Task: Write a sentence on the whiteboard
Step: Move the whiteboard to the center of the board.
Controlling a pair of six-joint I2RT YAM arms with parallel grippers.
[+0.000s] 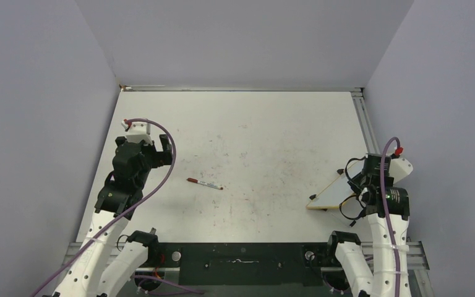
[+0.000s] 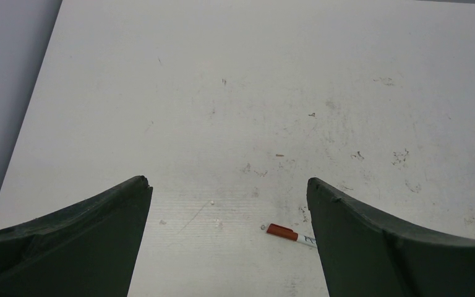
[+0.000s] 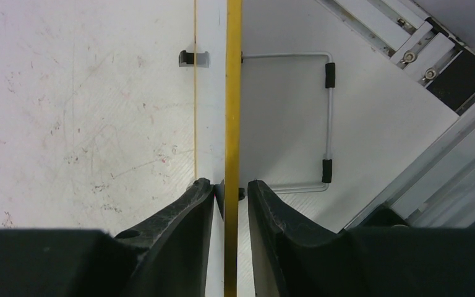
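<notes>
The whiteboard [image 1: 331,193] stands tilted at the table's right edge, near the right arm. In the right wrist view I see it edge-on: a yellow rim [image 3: 233,93] with a sliver of white face [image 3: 210,111] to its left. My right gripper [image 3: 231,182] has its jaws closed in on either side of that rim, at the board's near end [image 1: 350,182]. The sentence is out of view; the face is too steeply angled to read. A red-capped white marker [image 1: 205,184] lies on the table's middle left. My left gripper [image 2: 229,182] hovers wide open above the table [image 1: 167,152], the marker's cap [image 2: 282,232] just inside its right finger.
A wire stand [image 3: 329,117] with black sleeves juts out behind the board. An aluminium rail [image 1: 363,117] runs along the table's right side, close to the board [image 3: 408,37]. Grey walls enclose the scuffed white tabletop [image 1: 266,142] on three sides.
</notes>
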